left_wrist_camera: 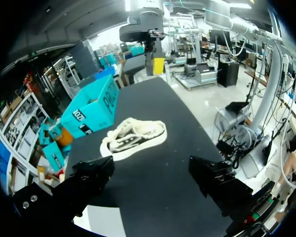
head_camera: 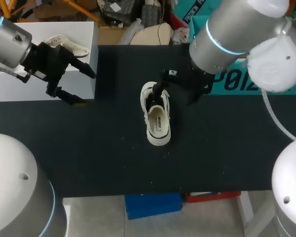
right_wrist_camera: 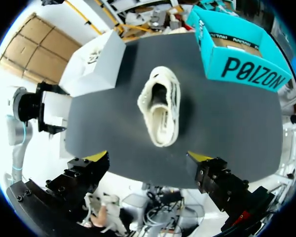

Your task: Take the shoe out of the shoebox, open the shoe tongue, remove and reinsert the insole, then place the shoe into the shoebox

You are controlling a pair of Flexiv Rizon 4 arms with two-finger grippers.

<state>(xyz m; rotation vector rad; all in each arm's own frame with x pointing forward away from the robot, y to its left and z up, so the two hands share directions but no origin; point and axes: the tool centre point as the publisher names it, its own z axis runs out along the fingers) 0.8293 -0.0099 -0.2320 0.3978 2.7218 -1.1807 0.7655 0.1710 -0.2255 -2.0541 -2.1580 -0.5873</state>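
Shoe (head_camera: 156, 116) lies unboxed on table (head_camera: 89, 148); left gripper (left_wrist_camera: 150, 173) and right gripper (right_wrist_camera: 148, 158) hold fingers spread. Next, likely: pinch tongue (right_wrist_camera: 160, 116) open.

In the head view the right arm (head_camera: 227, 34) hides most of the teal shoebox (head_camera: 234, 81) at the far right edge of the bench (head_camera: 89, 148), the picture's edge cuts off its end, and the right gripper (head_camera: 177, 91) covers the far end of the shoe (head_camera: 157, 118).
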